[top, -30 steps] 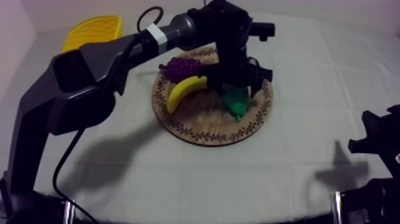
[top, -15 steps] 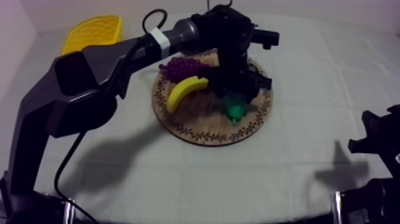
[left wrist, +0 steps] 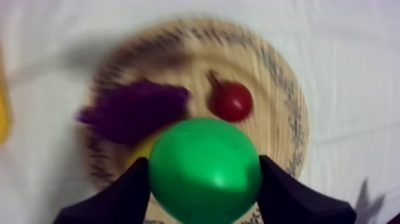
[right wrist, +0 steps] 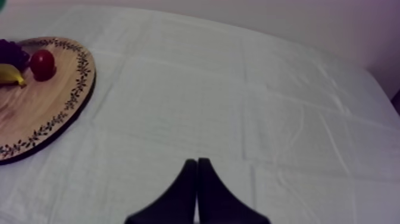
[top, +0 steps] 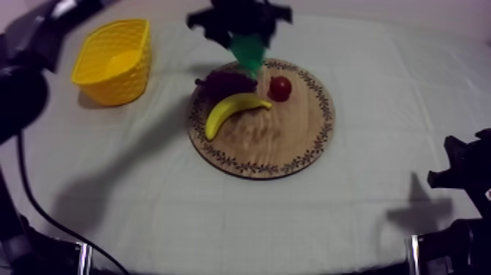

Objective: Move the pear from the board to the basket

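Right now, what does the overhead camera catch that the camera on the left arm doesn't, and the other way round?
The top view adds the whole yellow basket, standing apart from the wooden board, and the banana's full curve. The left wrist view adds the close look: the left gripper shut on the pear's two sides, above the board. Both share the pear, the grapes, the small red fruit and the board.

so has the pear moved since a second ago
Yes. The pear, gripped by the left gripper, has risen off the right half of the wooden board to above its far rim, nearer the yellow basket.
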